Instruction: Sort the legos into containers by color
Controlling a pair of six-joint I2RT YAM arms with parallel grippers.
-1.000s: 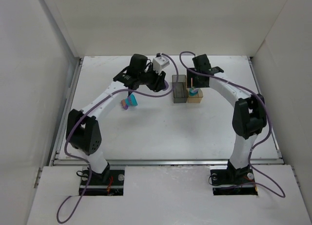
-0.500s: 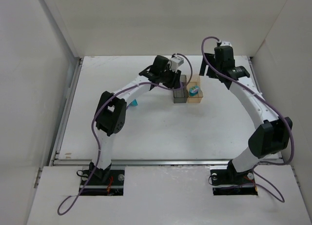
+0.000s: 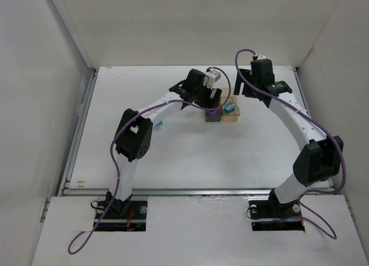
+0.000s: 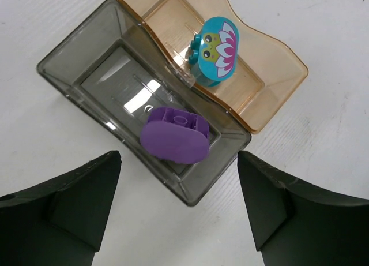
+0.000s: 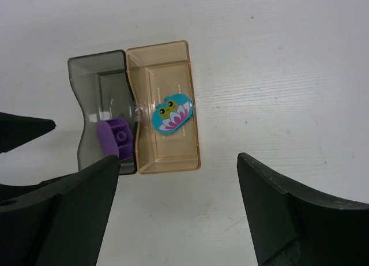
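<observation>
Left wrist view looks straight down on the containers, the smoky grey bin and the amber bin joined along one long side on the white table. A purple lego is inside the grey bin, at the end nearest this camera, tipped so its smooth rounded side faces up and its hollow underside points toward the bin's far end. A teal lego, printed with a frog face on a pink and white flower, lies in the amber bin against the shared wall. The left gripper hangs above the grey bin with its two fingers spread wide and nothing between them. From the right wrist, the right gripper is also spread wide and empty, above the table just beside the containers' near end. In the top external view, a small teal piece sits on the table left of the containers, partly hidden by the left arm.
</observation>
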